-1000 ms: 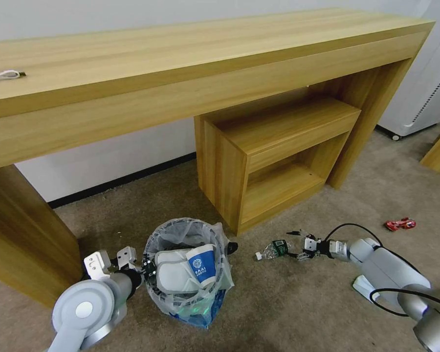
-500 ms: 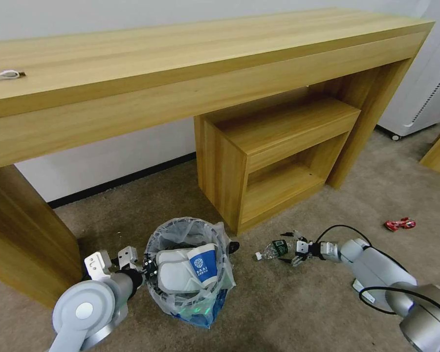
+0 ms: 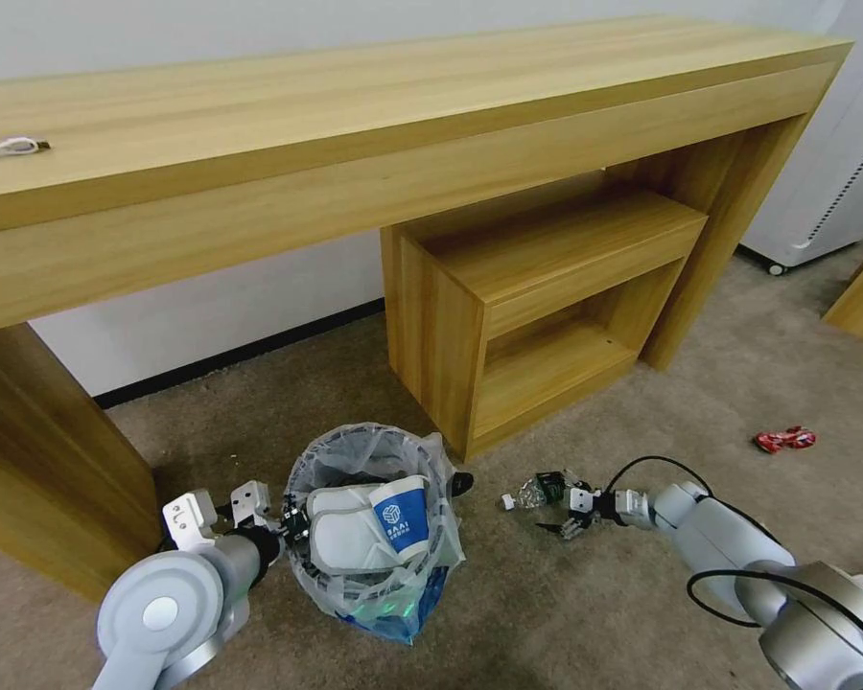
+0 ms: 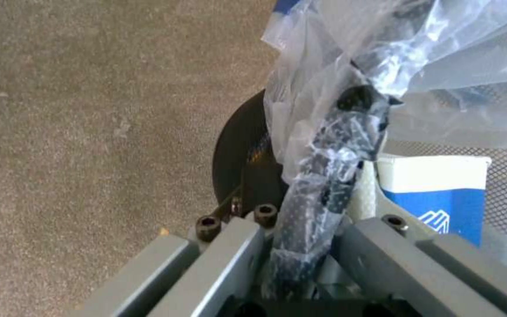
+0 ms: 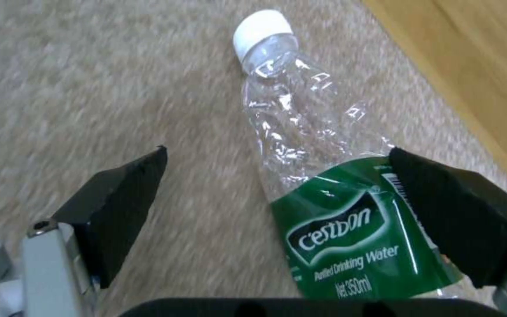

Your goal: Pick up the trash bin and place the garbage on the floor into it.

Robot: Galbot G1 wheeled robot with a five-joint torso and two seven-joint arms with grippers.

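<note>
The trash bin (image 3: 374, 537) stands on the beige carpet (image 3: 585, 613), its rim clenched in the left pincer (image 3: 292, 525). The crushed plastic bottle (image 3: 537, 492) lies just ahead of the spread right pincer (image 3: 568, 513), cap pointing away, apparently off-centre between the jaws.

Beige floor (image 3: 566, 613), green-labelled clear bottle (image 5: 324, 193), blue-white cup (image 3: 400, 517), red wrapper (image 3: 784, 439)

The head view looks forward and down over floor (image 3: 585, 613) and table (image 3: 355, 115). Each wrist view sits close: left at the bin (image 4: 441, 66) rim, right above the bottle (image 5: 324, 176), also at the head view's 5 o'clock.
</note>
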